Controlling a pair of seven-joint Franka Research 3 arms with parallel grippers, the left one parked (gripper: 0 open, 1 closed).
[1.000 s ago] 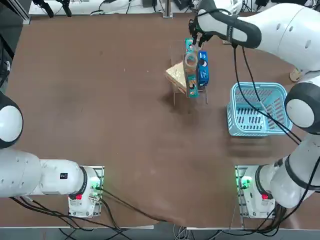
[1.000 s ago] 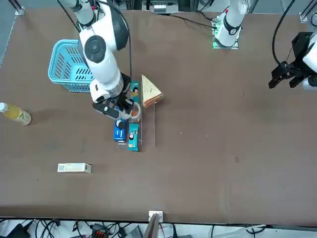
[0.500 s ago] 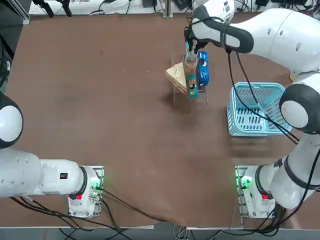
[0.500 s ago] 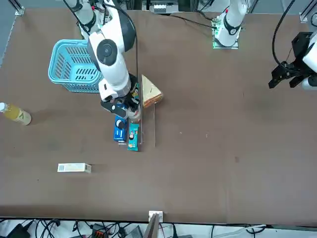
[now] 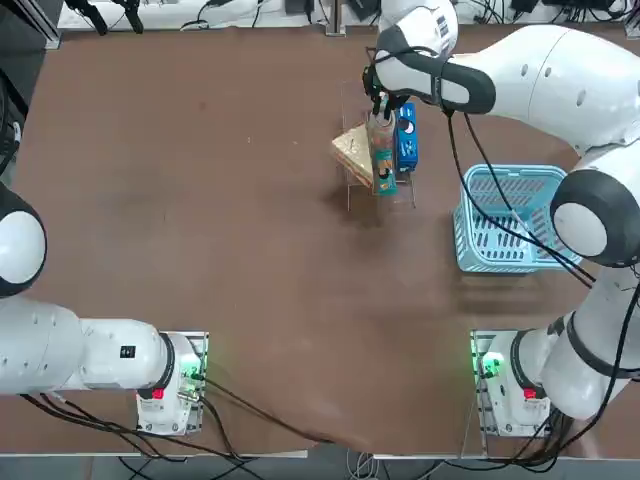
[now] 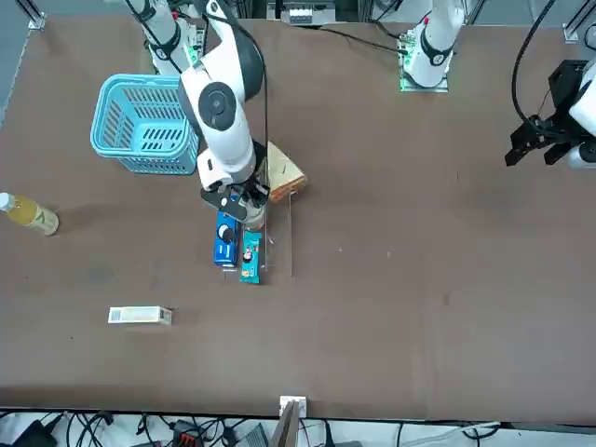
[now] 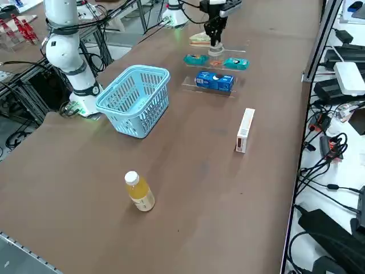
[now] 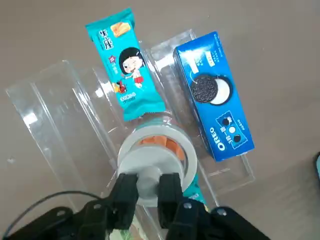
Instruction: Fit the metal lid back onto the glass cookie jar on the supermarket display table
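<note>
Overhead, right gripper (image 8: 148, 186) pinching metal lid (image 8: 148, 167), above glass cookie jar (image 8: 156, 145).

The right arm reaches from its base across the tabletop (image 5: 200, 200) in a long bend, wrist turned down so the hand (image 8: 148, 189) points straight at the surface, over the far middle of the tabletop. Its two dark fingers (image 8: 125, 192) stand close together, pinched on the knob of the metal lid (image 8: 150, 167) between them.
</note>
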